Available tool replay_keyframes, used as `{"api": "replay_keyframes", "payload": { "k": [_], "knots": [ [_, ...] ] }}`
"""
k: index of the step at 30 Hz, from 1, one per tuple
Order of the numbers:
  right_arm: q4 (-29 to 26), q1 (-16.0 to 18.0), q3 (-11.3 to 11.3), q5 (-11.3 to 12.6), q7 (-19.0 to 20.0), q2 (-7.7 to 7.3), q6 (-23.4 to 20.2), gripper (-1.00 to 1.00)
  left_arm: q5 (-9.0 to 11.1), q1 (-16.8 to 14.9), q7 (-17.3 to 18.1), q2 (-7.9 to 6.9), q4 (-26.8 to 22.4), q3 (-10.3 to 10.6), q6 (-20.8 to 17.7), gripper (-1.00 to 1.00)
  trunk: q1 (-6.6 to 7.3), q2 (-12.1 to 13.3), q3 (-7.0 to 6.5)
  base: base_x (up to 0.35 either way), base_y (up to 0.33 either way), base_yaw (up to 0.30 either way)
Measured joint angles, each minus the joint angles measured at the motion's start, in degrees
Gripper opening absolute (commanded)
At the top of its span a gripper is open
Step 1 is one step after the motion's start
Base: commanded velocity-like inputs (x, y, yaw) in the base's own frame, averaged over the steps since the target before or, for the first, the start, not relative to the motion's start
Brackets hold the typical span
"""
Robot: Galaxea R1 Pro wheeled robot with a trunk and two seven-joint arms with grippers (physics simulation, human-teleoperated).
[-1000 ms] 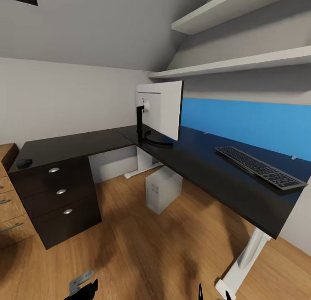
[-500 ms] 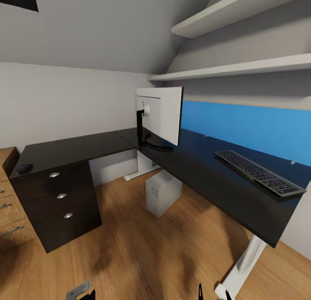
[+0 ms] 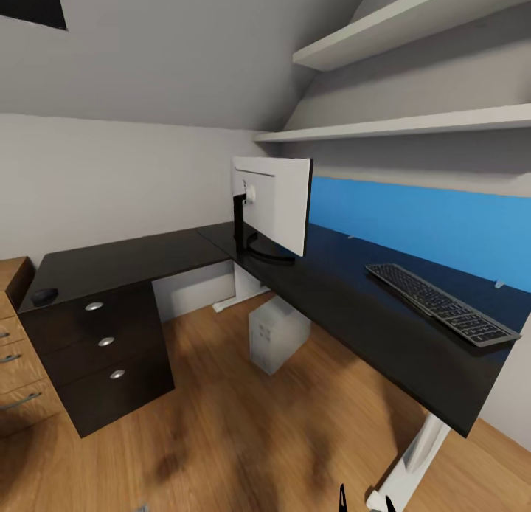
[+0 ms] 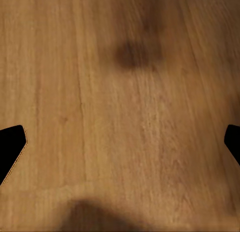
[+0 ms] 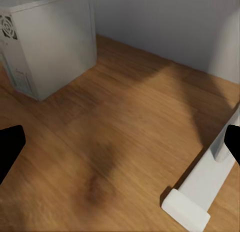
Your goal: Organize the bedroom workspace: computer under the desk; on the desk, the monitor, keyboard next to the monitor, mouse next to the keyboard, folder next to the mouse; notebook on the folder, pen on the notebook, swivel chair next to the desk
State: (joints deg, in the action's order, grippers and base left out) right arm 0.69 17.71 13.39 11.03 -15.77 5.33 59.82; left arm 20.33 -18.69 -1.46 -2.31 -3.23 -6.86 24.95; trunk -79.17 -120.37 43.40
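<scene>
The black L-shaped desk carries the monitor at its corner, white back towards me. The keyboard lies on the right wing before the blue panel. The small black mouse sits at the far left end, above the drawers. Under the desk stands the light grey computer, which also shows in the right wrist view. My right gripper hangs open over bare floor, its tips at the head view's lower edge. My left gripper is open above the floor. Swivel chair, folder, notebook and pen are out of view.
A black drawer unit holds up the desk's left end, with wooden drawers beside it. The white desk leg and its foot lie close to my right gripper. Two wall shelves hang above the desk.
The camera has tilted upward, so the desk and everything on it sit lower in the picture. The left gripper's parts have slid off the lower edge. Nothing on the desk has moved.
</scene>
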Motion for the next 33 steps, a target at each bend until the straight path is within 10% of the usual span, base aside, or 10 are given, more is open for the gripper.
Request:
{"api": "replay_keyframes", "payload": {
  "k": [15,33],
  "knots": [
    [0.0,0.0,-0.1,0.0,0.0,-0.07,0.0,1.00,0.0,0.0,0.1,0.27,1.9,0.0,3.5,1.00,3.30,6.0,-2.69,0.000,0.000,0.000],
    [-0.1,0.0,0.1,0.1,-0.4,0.28,0.0,1.00,-0.3,3.5,0.0,3.12,2.0,0.1,19.9,1.00,7.25,13.2,-5.92,0.000,0.000,0.084]
  ]
}}
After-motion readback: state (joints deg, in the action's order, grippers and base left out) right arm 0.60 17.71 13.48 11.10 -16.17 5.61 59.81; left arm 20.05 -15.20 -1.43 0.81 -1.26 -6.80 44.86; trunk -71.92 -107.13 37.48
